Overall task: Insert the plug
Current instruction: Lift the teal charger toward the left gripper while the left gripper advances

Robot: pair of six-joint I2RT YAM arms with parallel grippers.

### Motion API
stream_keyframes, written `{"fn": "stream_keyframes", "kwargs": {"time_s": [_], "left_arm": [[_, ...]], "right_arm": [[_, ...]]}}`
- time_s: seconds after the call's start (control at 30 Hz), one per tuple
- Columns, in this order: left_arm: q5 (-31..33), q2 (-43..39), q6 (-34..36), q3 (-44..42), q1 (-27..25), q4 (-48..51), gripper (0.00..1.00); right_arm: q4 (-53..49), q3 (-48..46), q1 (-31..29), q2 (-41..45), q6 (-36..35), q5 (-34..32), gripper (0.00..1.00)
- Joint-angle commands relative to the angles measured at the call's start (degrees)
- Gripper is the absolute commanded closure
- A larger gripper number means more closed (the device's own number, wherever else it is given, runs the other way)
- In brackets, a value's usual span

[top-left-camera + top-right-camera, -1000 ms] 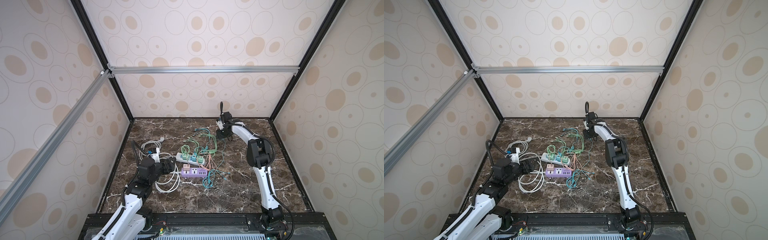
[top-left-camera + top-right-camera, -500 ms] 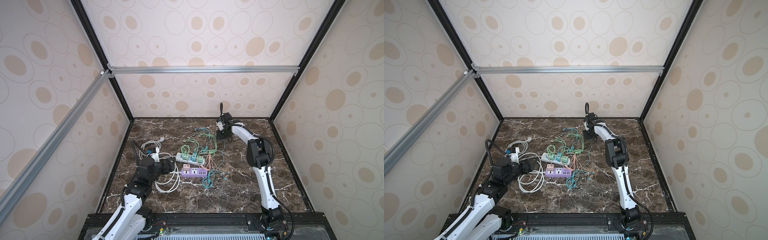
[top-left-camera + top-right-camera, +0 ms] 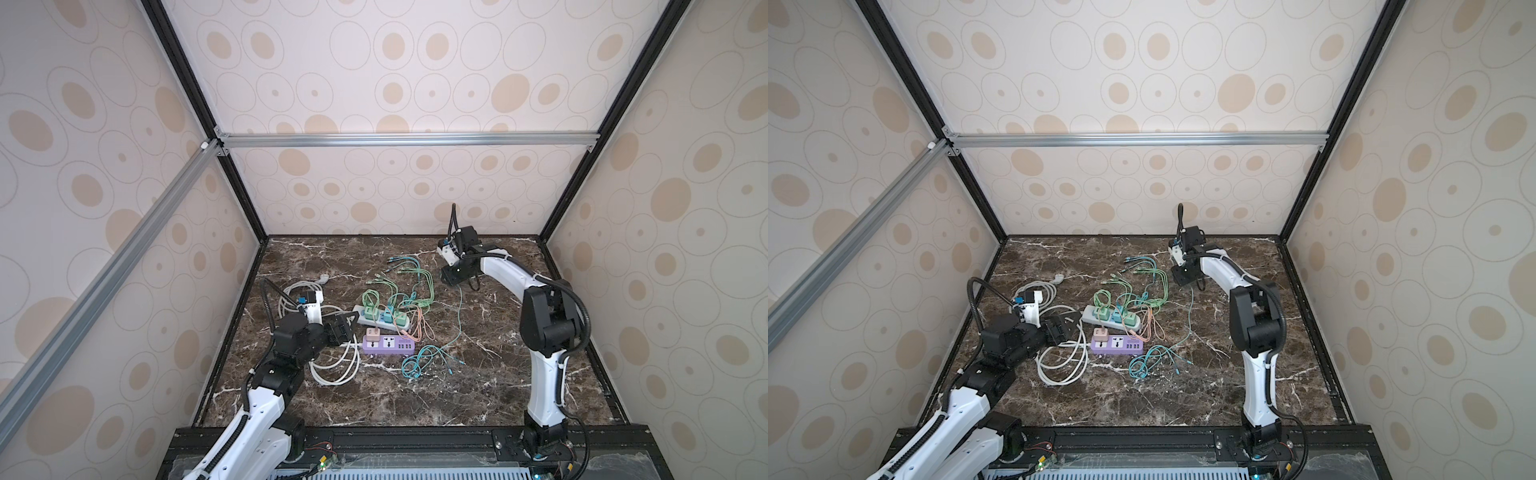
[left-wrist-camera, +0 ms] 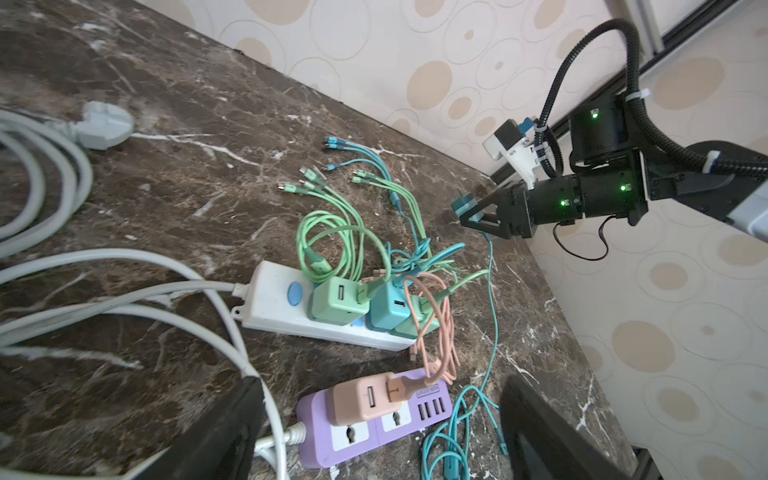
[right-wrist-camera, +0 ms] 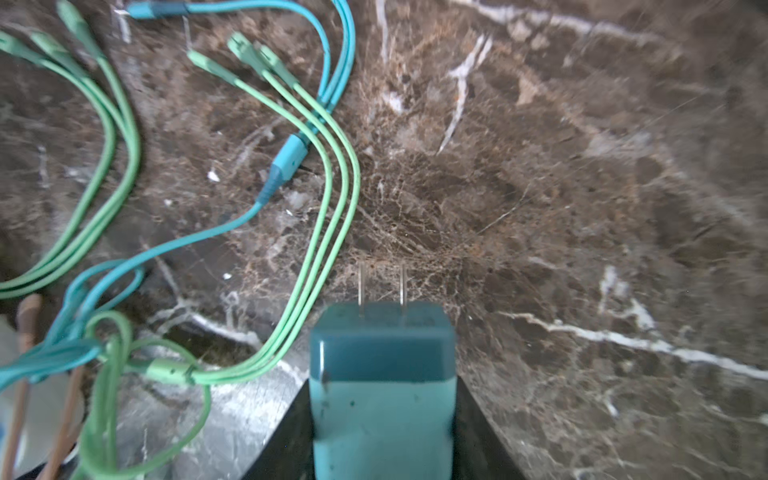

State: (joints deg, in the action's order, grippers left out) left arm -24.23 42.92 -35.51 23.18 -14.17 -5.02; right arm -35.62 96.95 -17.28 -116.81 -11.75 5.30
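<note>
My right gripper point(image 3: 451, 277) point(image 3: 1180, 277) hovers near the back of the marble table, shut on a teal two-pin plug point(image 5: 380, 374) point(image 4: 462, 204). The pins point past the fingertips. A thin teal cable point(image 3: 460, 320) trails from it to the table. The purple power strip point(image 3: 388, 345) point(image 3: 1118, 345) point(image 4: 353, 436) lies in the middle with a pink adapter point(image 4: 365, 401) in it and one free socket beside that. My left gripper point(image 3: 345, 326) point(image 3: 1065, 328) point(image 4: 382, 386) stands open just left of the strip, empty, above white cord loops.
A white power strip point(image 3: 380, 319) point(image 4: 282, 307) with green and blue adapters lies just behind the purple one. Green, teal and pink cables point(image 3: 409, 282) tangle around both. Thick white cord point(image 3: 332, 365) coils at the left. The enclosure walls stand close on three sides.
My left gripper's jaws have spread a little wider. The right gripper has tightened on the teal plug and has moved up and sideways.
</note>
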Motion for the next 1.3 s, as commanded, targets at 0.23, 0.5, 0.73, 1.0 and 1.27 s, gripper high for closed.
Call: {"fn": "stream_keyframes", "kwargs": {"time_s": [0.23,0.5,0.73,1.0,1.27], "left_arm": [[-14.52,2.98,-1.50,1.87,0.21,-10.71,0.10],[-20.47,3.49,-5.45,1.14,0.11,-18.00,0.11],[-21.55,2.78,-5.36,1.61,-0.03,-18.50,0.11],[-25.99,2.96,-10.42,1.74,-0.41,-26.31,0.11],[-32.07,5.25,-11.76,5.41,-0.43,-26.30,0.13]], "right_arm": [[5.22,-1.99,-0.80,13.82,-6.73,-3.93,0.79],[10.40,-5.32,-5.25,23.49,-13.12,-7.92,0.80],[12.12,-4.91,-10.26,29.20,-19.27,-10.60,0.80],[10.15,-7.75,-16.11,34.76,-27.29,-7.51,0.79],[16.79,-18.92,-22.77,41.38,-30.71,-2.67,0.78]]}}
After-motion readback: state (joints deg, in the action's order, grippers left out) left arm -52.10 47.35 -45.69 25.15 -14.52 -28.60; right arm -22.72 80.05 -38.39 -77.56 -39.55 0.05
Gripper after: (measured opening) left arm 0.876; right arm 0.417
